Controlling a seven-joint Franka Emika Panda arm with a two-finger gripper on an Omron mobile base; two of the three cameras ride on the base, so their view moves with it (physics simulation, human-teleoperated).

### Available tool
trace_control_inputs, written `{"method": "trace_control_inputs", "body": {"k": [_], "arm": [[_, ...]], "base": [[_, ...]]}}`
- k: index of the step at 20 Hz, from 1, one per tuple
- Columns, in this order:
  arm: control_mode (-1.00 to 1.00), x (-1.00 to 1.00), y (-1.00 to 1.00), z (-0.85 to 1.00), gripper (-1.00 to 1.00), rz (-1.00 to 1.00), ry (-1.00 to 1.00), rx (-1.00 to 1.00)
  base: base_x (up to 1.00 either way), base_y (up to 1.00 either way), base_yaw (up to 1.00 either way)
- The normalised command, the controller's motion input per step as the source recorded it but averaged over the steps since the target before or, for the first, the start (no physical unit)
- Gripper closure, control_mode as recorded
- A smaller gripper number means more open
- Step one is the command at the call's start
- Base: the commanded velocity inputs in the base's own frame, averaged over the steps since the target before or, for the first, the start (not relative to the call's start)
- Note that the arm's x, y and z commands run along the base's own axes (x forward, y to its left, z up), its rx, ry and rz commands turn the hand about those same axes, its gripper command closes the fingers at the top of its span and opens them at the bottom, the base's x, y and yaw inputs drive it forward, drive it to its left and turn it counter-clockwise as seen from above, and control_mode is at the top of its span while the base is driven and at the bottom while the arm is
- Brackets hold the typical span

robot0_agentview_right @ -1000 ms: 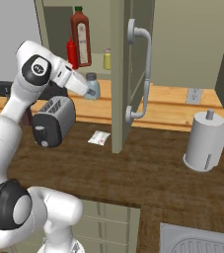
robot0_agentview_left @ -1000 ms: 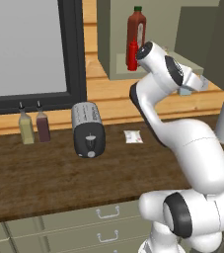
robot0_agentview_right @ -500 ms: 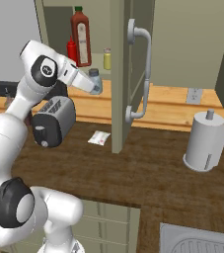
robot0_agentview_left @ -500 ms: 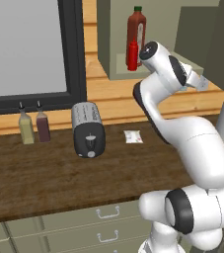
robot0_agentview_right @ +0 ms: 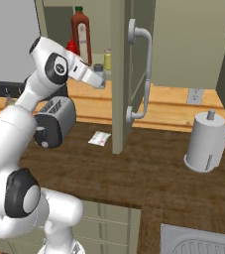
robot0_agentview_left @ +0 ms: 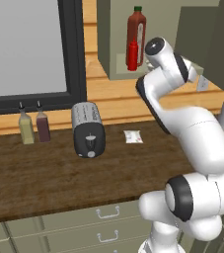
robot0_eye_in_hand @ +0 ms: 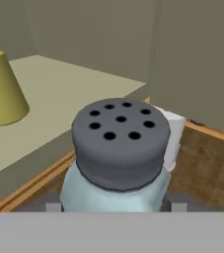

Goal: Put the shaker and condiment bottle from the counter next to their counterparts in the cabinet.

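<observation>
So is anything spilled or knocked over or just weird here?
Nothing is spilled or broken. The toaster stands upright on the counter. A small packet lies loose near it. The shaker sits upright in the gripper, just short of the cabinet shelf.

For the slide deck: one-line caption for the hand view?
Pale blue shaker with grey perforated cap held between the jaws, nearing the cabinet shelf where the yellow shaker stands.

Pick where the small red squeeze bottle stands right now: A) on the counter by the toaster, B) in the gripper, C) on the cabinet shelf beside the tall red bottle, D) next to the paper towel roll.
C: the small red squeeze bottle stands on the cabinet shelf against the tall red bottle.
</observation>
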Motion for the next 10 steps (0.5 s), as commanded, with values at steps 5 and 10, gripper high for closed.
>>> {"method": "trace_control_inputs", "body": {"k": [5,10], "arm": [[-1.0,0.2,0.0,0.12,1.0,0.04,0.0,0.01],[-1.0,0.38,0.0,0.02,1.0,0.03,0.0,0.0]], "base": [[0.0,0.0,0.0],[0.0,0.0,0.0]]}}
